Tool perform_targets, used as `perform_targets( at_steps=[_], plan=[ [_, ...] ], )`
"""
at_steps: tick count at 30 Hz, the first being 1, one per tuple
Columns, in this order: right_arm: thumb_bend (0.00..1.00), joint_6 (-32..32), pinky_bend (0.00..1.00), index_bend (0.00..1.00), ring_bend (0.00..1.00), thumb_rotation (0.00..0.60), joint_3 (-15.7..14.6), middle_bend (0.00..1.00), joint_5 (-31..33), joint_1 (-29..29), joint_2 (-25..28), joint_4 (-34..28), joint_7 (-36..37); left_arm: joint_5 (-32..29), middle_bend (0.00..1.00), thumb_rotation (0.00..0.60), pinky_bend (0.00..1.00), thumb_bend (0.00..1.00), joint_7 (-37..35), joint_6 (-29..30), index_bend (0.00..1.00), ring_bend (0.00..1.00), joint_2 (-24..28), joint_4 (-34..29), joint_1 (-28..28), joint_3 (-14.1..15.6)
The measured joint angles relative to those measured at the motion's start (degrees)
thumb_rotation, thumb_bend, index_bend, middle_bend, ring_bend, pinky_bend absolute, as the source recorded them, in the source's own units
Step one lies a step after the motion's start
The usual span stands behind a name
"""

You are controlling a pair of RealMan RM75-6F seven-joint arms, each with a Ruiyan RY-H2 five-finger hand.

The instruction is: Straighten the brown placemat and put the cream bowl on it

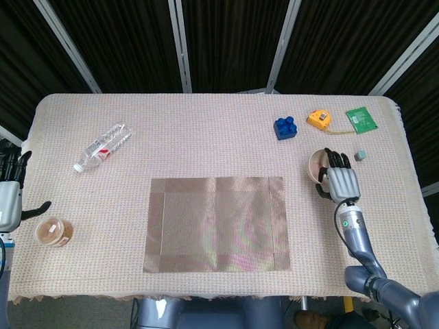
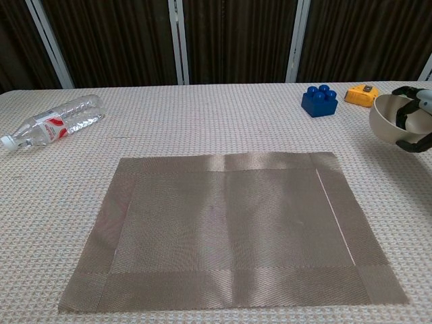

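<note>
The brown placemat [image 1: 217, 223] [image 2: 229, 226] lies flat and square in the middle of the table near the front edge. My right hand [image 1: 337, 179] [image 2: 413, 124] grips the cream bowl [image 1: 316, 166] [image 2: 382, 119] at the right side, fingers curled over its rim. The bowl is lifted off the cloth and tipped, to the right of the mat. My left hand [image 1: 8, 195] hangs at the far left edge of the head view with fingers apart, holding nothing.
A plastic bottle [image 1: 101, 147] [image 2: 52, 121] lies at the left. A small brown jar [image 1: 53, 232] stands near the left hand. At the back right are a blue brick [image 1: 285, 127] [image 2: 319, 100], a yellow tape measure [image 1: 319, 118], a green card [image 1: 362, 118] and a small grey cube [image 1: 361, 155].
</note>
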Motion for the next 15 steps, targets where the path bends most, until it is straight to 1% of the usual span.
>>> perform_targets(
  at_steps=[3,6,12,13,15],
  plan=[
    [0.33,2.07,0.0,0.67,0.0,0.6,-0.52,0.0,-2.85,-0.16,2.03,-3.94,0.63,0.19,0.0,0.6,0.0,0.04,-0.42,-0.28,0.0,0.0,0.23,-0.23,0.11,0.03],
    [0.33,4.09,0.0,0.67,0.0,0.6,-1.63,0.0,-7.25,-0.06,4.93,-8.98,0.73,0.31,0.0,0.6,0.0,0.04,-0.8,-0.62,0.0,0.0,0.45,-0.36,0.22,0.08],
    [0.33,6.82,0.0,0.67,0.0,0.6,-5.48,0.0,-20.56,1.83,11.1,-18.56,0.97,0.17,0.0,0.6,0.0,0.04,-1.71,-1.38,0.0,0.0,0.94,-0.45,0.4,0.02],
    [0.33,7.08,0.0,0.67,0.0,0.6,-6.29,0.0,-23.39,2.57,12.07,-20.3,1.07,0.15,0.0,0.6,0.0,0.04,-1.82,-1.47,0.0,0.0,1.02,-0.44,0.43,0.0],
    [0.33,7.09,0.0,0.67,0.0,0.6,-7.32,0.0,-27.13,4.2,13.12,-22.87,1.17,0.08,0.0,0.6,0.0,0.04,-2.14,-1.7,0.0,0.0,1.18,-0.45,0.47,-0.06]
  ],
)
